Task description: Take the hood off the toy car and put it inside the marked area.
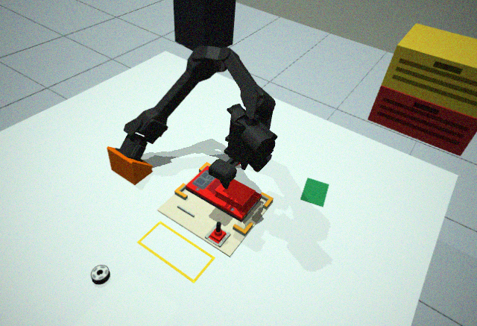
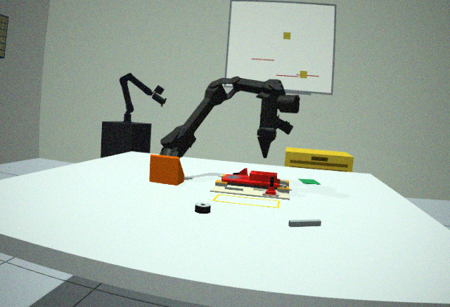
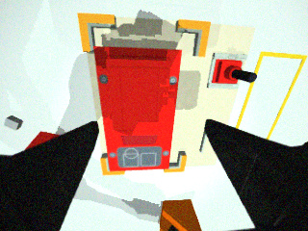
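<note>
The toy car (image 1: 195, 186) (image 2: 232, 179) (image 3: 104, 120) is red and sits between orange corner brackets on a cream board (image 1: 203, 226) (image 3: 192, 108). The hood, a raised red block (image 1: 241, 192) (image 2: 262, 175) (image 3: 140, 96), is on the car. The marked area is a yellow outline (image 1: 187, 239) (image 2: 245, 204) (image 3: 283, 55) on the table beside the board, with nothing inside it. My gripper (image 1: 232, 179) (image 2: 265, 156) (image 3: 153, 125) is open and empty, pointing down above the car without touching it. In the wrist view its fingertips are on either side of the car.
A red piece with a black handle (image 1: 218, 233) (image 2: 271, 190) (image 3: 226, 72) stands on the board's corner. Another red piece (image 2: 243, 171) (image 3: 42, 140) lies behind the car. A wheel (image 1: 100, 273) (image 2: 202, 207), grey bar (image 2: 304, 223), green square (image 1: 314, 192) and orange wedge (image 1: 129, 168) are around.
</note>
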Robot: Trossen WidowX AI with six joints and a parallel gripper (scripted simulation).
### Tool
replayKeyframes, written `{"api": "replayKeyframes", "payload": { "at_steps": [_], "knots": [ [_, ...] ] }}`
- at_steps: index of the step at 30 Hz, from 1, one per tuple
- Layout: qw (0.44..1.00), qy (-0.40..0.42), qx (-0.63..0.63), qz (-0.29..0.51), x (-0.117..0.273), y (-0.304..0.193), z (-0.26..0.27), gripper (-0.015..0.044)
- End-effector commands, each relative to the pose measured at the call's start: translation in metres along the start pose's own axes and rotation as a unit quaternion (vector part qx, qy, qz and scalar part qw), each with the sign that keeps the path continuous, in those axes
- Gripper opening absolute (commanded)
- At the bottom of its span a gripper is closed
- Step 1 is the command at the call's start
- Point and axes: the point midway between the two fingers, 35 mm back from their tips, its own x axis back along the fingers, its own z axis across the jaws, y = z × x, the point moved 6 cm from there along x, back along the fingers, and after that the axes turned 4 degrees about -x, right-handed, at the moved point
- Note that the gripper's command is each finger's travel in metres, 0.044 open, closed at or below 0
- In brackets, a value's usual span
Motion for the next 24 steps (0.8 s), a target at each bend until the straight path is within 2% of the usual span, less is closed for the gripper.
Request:
{"api": "replayKeyframes", "payload": {
  "at_steps": [1, 24],
  "knots": [
    [1.000, 0.015, -0.012, 0.000, -0.004, 0.000, 0.005, 0.0440],
    [1.000, 0.015, -0.012, 0.000, -0.017, 0.000, 0.006, 0.0440]
  ]
}}
